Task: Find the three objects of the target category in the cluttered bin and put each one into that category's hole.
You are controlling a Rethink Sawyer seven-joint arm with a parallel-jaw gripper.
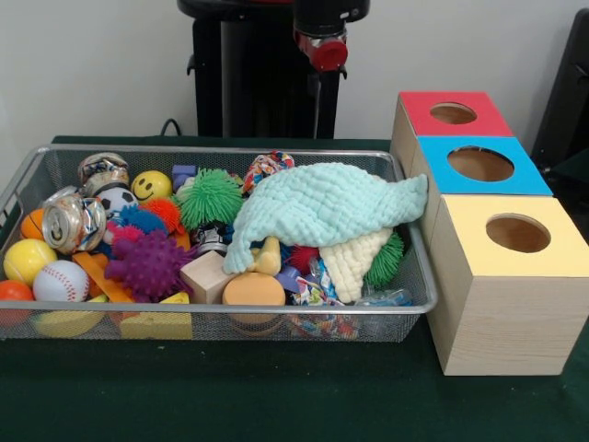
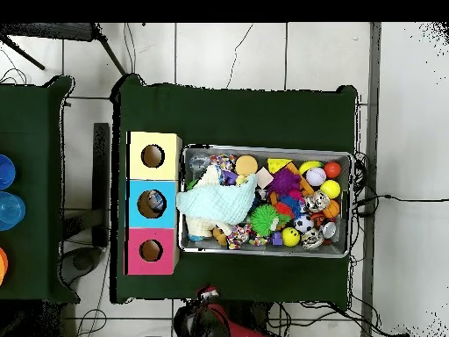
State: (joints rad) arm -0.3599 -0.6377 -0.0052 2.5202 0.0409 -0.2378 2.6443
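Observation:
A wire mesh bin (image 1: 221, 313) holds a heap of toys. A mint knitted cloth (image 1: 322, 203) lies over its right half, with a cream cloth (image 1: 354, 258) under it. On the left lie a green spiky ball (image 1: 210, 196), a purple spiky ball (image 1: 147, 264), a baseball (image 1: 61, 281), a yellow ball (image 1: 28, 260), a smiley ball (image 1: 151, 185) and a crushed can (image 1: 74, 221). My gripper (image 1: 322, 51) hangs drawn back, high behind the bin's far side, away from every toy. Overhead, the bin (image 2: 263, 149) and the cloth (image 2: 219, 204) show too.
Beside the bin stand three wooden boxes with round holes: red top (image 1: 451, 113), blue top (image 1: 480, 164), yellow top (image 1: 517, 232). Overhead, something small lies inside the blue box's hole (image 2: 154, 204). A wooden block (image 1: 207, 276) and an orange disc (image 1: 253, 290) lie near the bin's front.

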